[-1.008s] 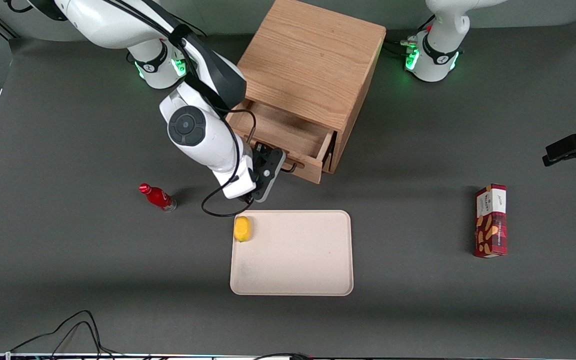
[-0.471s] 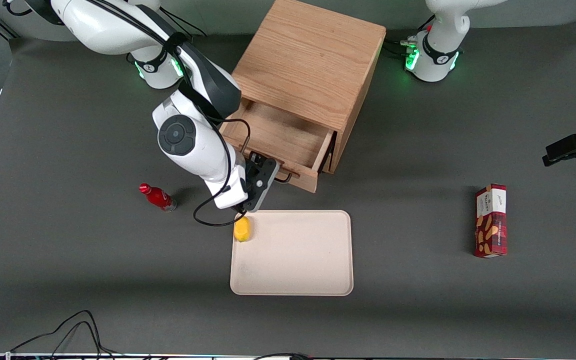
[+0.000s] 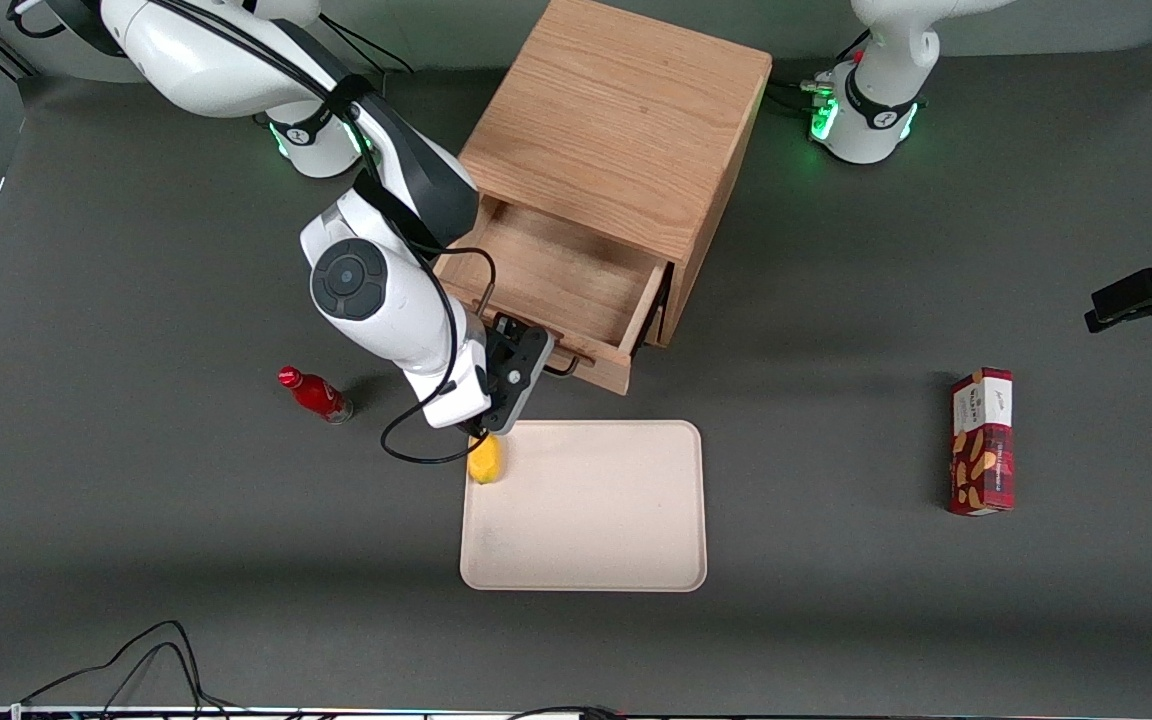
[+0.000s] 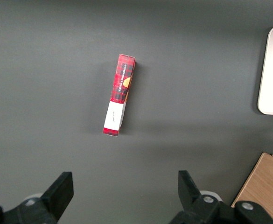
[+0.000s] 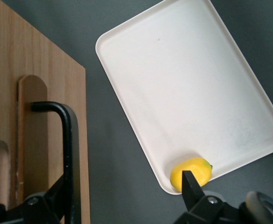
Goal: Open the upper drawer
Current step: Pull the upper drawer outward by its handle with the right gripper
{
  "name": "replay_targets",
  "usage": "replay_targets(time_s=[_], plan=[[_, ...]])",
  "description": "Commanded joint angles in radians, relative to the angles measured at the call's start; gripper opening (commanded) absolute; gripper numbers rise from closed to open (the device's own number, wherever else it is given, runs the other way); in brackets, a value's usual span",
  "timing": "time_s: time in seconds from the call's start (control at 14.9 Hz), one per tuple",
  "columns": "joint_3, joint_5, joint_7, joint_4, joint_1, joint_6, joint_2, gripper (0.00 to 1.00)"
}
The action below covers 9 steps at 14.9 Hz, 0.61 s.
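The wooden cabinet (image 3: 616,120) stands at the back of the table. Its upper drawer (image 3: 556,275) is pulled partway out toward the front camera, and its inside looks bare. The lower drawer is hidden under it. My gripper (image 3: 526,362) is at the drawer's front, by the thin black handle (image 3: 564,365). In the right wrist view the gripper (image 5: 122,186) is open. One finger lies against the black handle bar (image 5: 70,154) on the oak drawer front (image 5: 29,60). The other finger stands out over the tray's corner.
A cream tray (image 3: 586,520) lies just in front of the drawer, nearer the camera, with a yellow lemon (image 3: 484,458) in its corner under my wrist. A red bottle (image 3: 314,393) stands toward the working arm's end. A red snack box (image 3: 982,440) lies toward the parked arm's end.
The upper drawer has slid farther out toward the front camera. My gripper moved with its handle, nearer the tray and the lemon.
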Motion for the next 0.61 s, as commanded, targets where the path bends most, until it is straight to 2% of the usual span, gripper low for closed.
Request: replay_targets(time_s=[0.0, 0.54], plan=[[0.003, -0.026, -0.019, 0.046, -0.007, -0.01, 0.03, 1.0], [-0.005, -0.026, -0.048, 0.098, -0.026, -0.035, 0.059, 1.0]])
